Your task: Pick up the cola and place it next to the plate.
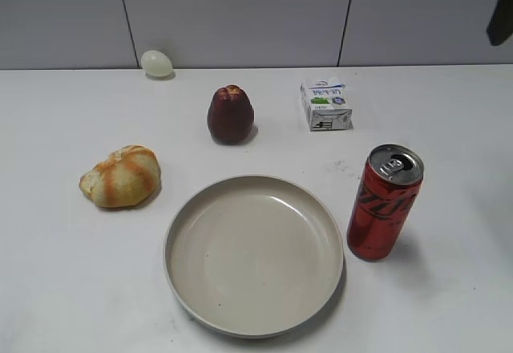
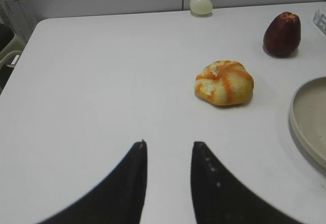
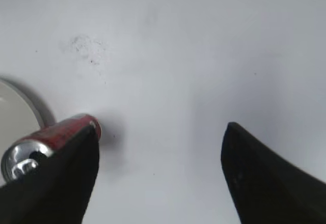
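The white table carries everything. The plate sits at its near middle. The cola stands upright just right of the plate, not touching it. Left of the plate lies a bread roll; behind the plate, a dark red fruit, a small white carton and a pale egg. The left gripper has a narrow gap between its jaws and holds nothing; the right gripper is spread wide above the table beside the can.

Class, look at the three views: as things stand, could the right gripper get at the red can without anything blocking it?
Probably yes. The right gripper is open above bare table, with the can upright beside its left finger. Only the plate sits near, on the can's far side.
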